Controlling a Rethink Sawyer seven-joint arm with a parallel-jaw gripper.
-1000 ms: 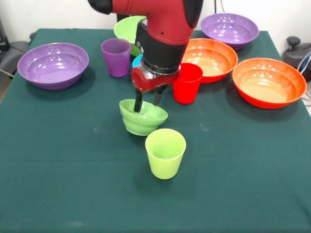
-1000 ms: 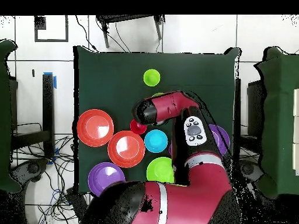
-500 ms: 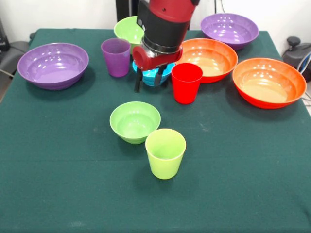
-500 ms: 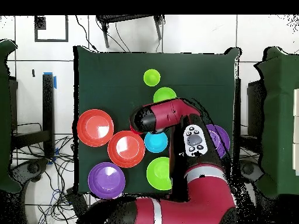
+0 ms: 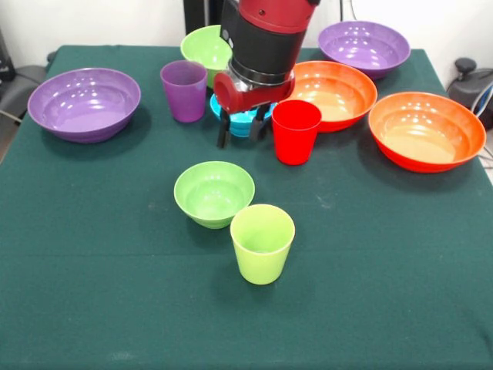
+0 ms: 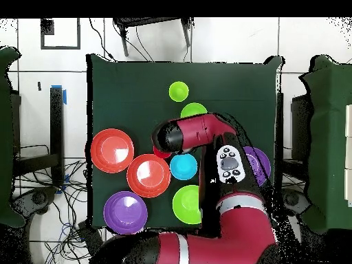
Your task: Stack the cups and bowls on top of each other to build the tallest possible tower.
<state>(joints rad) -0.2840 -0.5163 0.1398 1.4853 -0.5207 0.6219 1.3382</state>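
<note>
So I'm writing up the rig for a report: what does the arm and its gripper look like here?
The arm is glossy red with a black cylindrical band near the wrist and a rounded red end cap. Below hangs a small gripper with thin dark fingers. From overhead, the arm shows as bulky red links with black joints and a light grey oval panel with dark buttons.

The gripper (image 5: 242, 132) hangs empty with fingers apart in front of the small blue bowl (image 5: 245, 119), upper centre. Below it, the small green bowl (image 5: 214, 193) sits upright on the surface (image 5: 92, 254), close to the green cup (image 5: 262, 243).
</note>
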